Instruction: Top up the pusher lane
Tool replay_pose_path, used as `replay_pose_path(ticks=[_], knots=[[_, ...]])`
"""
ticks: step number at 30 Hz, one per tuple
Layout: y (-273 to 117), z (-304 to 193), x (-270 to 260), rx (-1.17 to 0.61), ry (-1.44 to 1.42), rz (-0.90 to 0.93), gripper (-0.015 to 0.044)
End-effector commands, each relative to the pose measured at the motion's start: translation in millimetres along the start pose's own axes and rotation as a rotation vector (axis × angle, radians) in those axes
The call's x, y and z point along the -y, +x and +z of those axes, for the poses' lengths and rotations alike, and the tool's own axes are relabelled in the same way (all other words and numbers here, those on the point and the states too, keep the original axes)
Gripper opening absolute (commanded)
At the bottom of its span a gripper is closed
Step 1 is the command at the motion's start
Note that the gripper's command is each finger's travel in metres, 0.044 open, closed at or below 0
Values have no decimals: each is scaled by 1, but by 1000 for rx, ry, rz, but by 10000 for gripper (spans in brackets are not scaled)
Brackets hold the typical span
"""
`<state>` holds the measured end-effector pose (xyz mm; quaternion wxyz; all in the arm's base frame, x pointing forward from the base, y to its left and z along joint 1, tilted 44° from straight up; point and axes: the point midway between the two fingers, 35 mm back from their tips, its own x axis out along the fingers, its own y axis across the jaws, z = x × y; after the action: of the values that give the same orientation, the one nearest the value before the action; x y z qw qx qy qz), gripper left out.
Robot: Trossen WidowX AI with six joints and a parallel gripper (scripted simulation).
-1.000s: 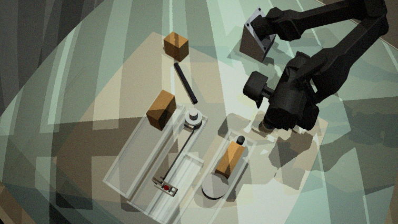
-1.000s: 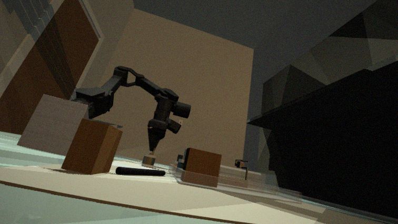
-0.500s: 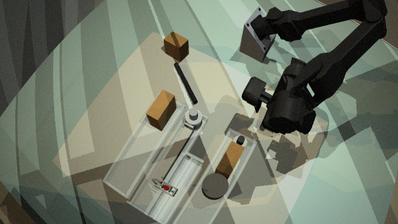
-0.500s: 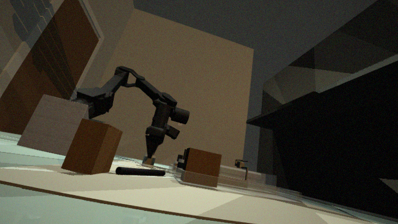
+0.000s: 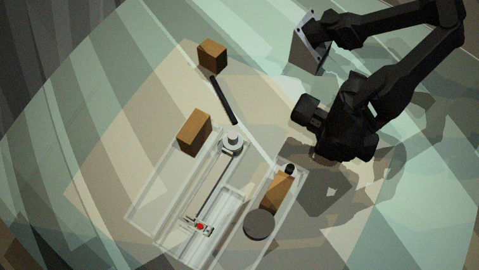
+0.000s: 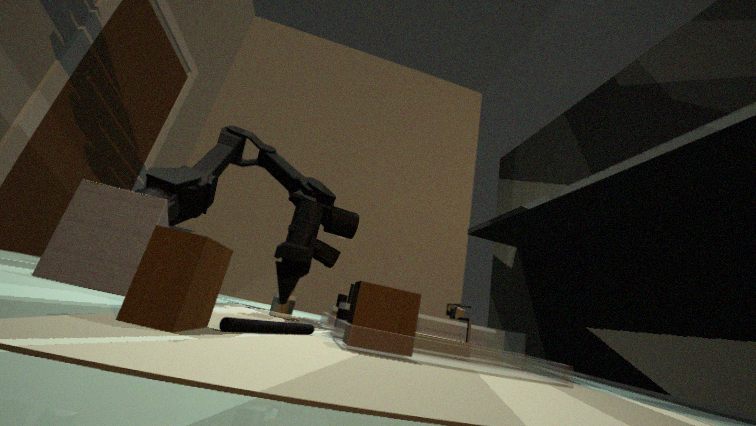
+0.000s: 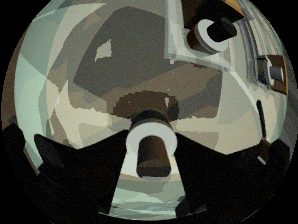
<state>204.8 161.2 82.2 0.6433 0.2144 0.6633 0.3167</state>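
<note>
The loose jar [image 7: 134, 142] [image 6: 275, 307] stands upright on the table, with a pale ring-shaped shoulder and a narrower brownish cap. My gripper [image 7: 150, 136] [image 6: 284, 302] points down over it, with a finger against each side; it looks shut on this jar. In the top view the arm hides the jar and fingertips. The jar in the sprung lane [image 5: 232, 137] [image 7: 271, 75] has a pale shoulder and grey cap and stands at the lane's front end. The pusher plate [image 5: 227, 151] is right behind it, with a thin dark rod running back to a red-dotted bracket [image 5: 199, 226].
A black-capped jar [image 5: 289, 168] [image 7: 221, 30] stands at the front of the right lane, before a wooden block [image 5: 279, 189] and a grey disc [image 5: 258, 223]. Another block [image 5: 194, 132] [image 6: 386, 317] sits in the left lane. A black rod [image 5: 223, 99] and a block [image 5: 211, 55] lie beyond the lanes.
</note>
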Motion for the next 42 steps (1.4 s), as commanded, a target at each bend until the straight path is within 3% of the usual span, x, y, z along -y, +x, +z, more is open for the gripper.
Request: replay_pose_path(ticks=[1, 3, 9, 26, 42], knots=[[0, 0, 1, 0, 6, -3, 170], [0, 0, 1, 0, 6, -3, 157], [-17, 5, 1, 0, 6, -10, 0], [-104, 8, -3, -2, 7, -7, 0], [-92, 41, 60, 8, -13, -13, 0]])
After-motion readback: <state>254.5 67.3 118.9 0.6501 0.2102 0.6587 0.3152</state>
